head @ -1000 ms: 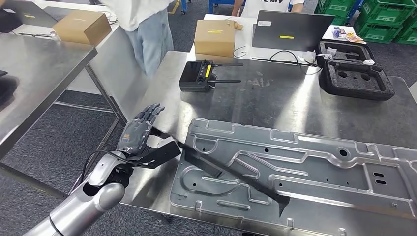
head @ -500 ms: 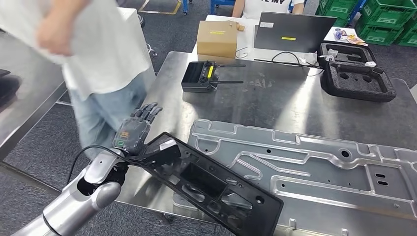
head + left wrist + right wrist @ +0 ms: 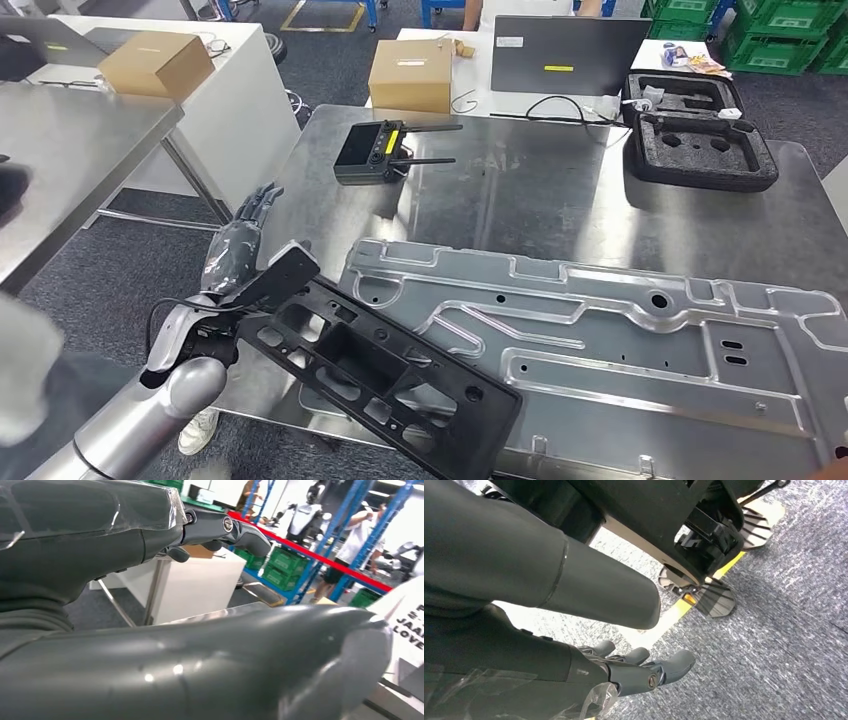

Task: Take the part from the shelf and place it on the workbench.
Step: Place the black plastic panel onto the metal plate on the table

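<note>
Left hand open, holding nothing, black plastic part (image 3: 375,365) beside it tilted over worktop (image 3: 560,190) front edge, overlapping silver metal panel (image 3: 640,360), right hand (image 3: 624,672) hanging above carpet, fingers loosely curled, holding nothing.

part (image 3: 385,372) on workbench (image 3: 560,195), overlapping metal panel (image 3: 640,350)

White shirt (image 3: 407,615) — "LOVE"
</note>
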Robot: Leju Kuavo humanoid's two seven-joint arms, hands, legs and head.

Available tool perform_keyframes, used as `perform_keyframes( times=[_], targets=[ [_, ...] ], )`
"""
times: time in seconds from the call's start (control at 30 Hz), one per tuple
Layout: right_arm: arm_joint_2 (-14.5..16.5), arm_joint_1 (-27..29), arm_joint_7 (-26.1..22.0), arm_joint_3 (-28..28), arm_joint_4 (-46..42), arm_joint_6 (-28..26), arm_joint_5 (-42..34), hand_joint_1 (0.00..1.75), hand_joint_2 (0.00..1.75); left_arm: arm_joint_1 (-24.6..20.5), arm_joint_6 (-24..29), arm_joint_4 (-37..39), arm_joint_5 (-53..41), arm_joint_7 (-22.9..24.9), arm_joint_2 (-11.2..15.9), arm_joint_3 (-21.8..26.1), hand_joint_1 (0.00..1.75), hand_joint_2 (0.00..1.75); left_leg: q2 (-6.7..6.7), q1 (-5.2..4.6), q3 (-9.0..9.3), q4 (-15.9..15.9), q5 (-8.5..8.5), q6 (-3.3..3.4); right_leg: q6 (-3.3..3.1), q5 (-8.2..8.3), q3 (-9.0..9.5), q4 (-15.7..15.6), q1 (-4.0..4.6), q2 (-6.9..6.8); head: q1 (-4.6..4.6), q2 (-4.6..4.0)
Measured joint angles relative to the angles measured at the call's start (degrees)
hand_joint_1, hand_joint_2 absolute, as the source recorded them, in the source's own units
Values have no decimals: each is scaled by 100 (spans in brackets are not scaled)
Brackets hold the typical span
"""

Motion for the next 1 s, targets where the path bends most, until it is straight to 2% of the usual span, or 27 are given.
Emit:
perform_keyframes(
  times=[0.03,0.07,0.13,0.17,0.2,0.27,0.3,0.33,0.37,0.4,0.47,0.5,0.53,0.57,0.63,0.67,0.7,0.73,0.8,0.83,0.87,0.9,0.97,1.0],
  targets=[
    [-3,2,-1,8,0,0,-25,0,0,33,12,-2,-4,13,17,27,0,0,0,-37,36,-19,37,51,-24,14,-15,0,35,-2,-1,0],
    [-6,2,-1,16,0,0,-53,0,0,62,21,-8,-23,36,37,54,0,0,-1,-79,186,-266,162,122,-47,29,-26,-1,72,-2,-1,0],
    [-1,1,-5,27,0,0,-118,0,0,91,36,-41,-108,106,118,111,0,0,13,-187,677,-1131,471,327,-85,59,-41,-2,125,0,6,0],
    [-1,-1,-10,30,0,-1,-148,0,0,103,42,-66,-151,148,169,142,0,0,29,-237,856,-1471,578,407,-94,73,-48,-3,129,-2,12,0],
    [-4,0,-14,31,0,-1,-178,0,0,121,46,-88,-185,189,228,181,0,0,43,-284,957,-1677,634,462,-91,89,-56,-4,118,-6,13,0],
    [-21,4,-21,33,0,-1,-225,0,0,182,53,-116,-206,261,346,259,0,0,56,-326,961,-1770,698,489,-46,133,-66,-24,93,-20,6,0],
    [-34,7,-21,34,0,-1,-249,0,0,222,58,-125,-204,290,401,297,0,0,58,-308,965,-1822,750,479,-16,144,-75,-33,96,-27,-2,0],
    [-42,9,-22,37,0,0,-268,0,0,267,65,-138,-199,316,447,333,0,0,59,-280,964,-1883,815,473,19,87,-99,0,103,-32,4,0],
    [-53,11,-23,42,0,3,-292,0,0,315,73,-155,-191,334,486,373,0,0,63,-247,954,-1943,884,465,53,-54,-154,130,112,-34,10,0],
    [-66,15,-23,48,0,5,-314,0,0,365,83,-173,-180,351,519,418,0,0,66,-218,937,-1985,943,448,89,-279,-246,389,106,-36,22,0],
    [-94,26,-22,75,0,11,-348,0,0,479,108,-208,-151,373,584,504,0,0,68,-204,858,-1991,1014,435,170,-762,-463,1116,65,-40,42,0],
    [-111,33,-21,91,0,11,-365,0,0,546,128,-220,-134,381,618,546,0,0,69,-196,816,-1987,1044,416,206,-887,-513,1392,40,-42,48,0],
    [-130,40,-20,106,0,11,-382,0,0,614,151,-227,-119,386,650,587,0,0,69,-185,771,-1981,1075,393,235,-901,-474,1481,18,-46,48,0],
    [-152,45,-19,114,0,11,-402,0,0,683,180,-231,-105,393,687,634,0,0,70,-168,728,-1970,1104,368,262,-810,-317,1332,1,-50,48,0],
    [-188,49,-19,120,0,11,-442,0,0,809,240,-237,-79,408,772,738,0,0,71,-131,650,-1923,1144,310,319,-551,230,528,-38,-60,48,0],
    [-202,49,-20,121,0,11,-455,0,0,865,268,-245,-67,413,821,792,0,0,72,-123,612,-1895,1160,279,312,-448,458,163,-40,-48,49,0],
    [-210,51,-24,124,0,6,-466,0,0,911,289,-257,-56,414,869,842,0,0,71,-124,581,-1866,1177,246,285,-397,584,-61,-41,-35,48,0],
    [-218,53,-27,126,0,4,-468,0,0,950,303,-269,-48,412,910,893,0,0,69,-129,550,-1840,1202,212,237,-389,610,-145,-33,-18,44,0],
    [-228,59,-32,130,0,-2,-475,0,0,1028,319,-283,-36,409,976,975,0,0,59,-126,503,-1823,1260,145,113,-335,538,-118,-22,-4,39,0],
    [-231,56,-33,131,0,0,-485,0,0,1072,326,-287,-27,409,1002,1010,0,0,57,-117,463,-1785,1232,115,54,-308,497,-120,-22,-7,35,0],
    [-232,55,-33,132,0,0,-501,0,0,1122,343,-293,-10,409,1028,1043,0,0,54,-107,404,-1670,1110,85,-4,-266,451,-121,-27,-12,29,0],
    [-233,56,-33,133,0,0,-522,0,0,1174,373,-300,21,412,1055,1081,0,0,53,-97,314,-1431,897,56,-57,-220,398,-126,-31,-18,21,0],
    [-248,67,-31,133,0,0,-574,0,0,1299,476,-313,125,419,1110,1191,0,0,54,-89,85,-649,347,10,-118,-138,295,-122,-13,-22,8,0],
    [-260,79,-30,133,0,0,-605,0,0,1381,531,-315,197,419,1142,1257,0,0,54,-88,7,-282,163,0,-132,-100,245,-121,0,-20,7,0]
  ],
)
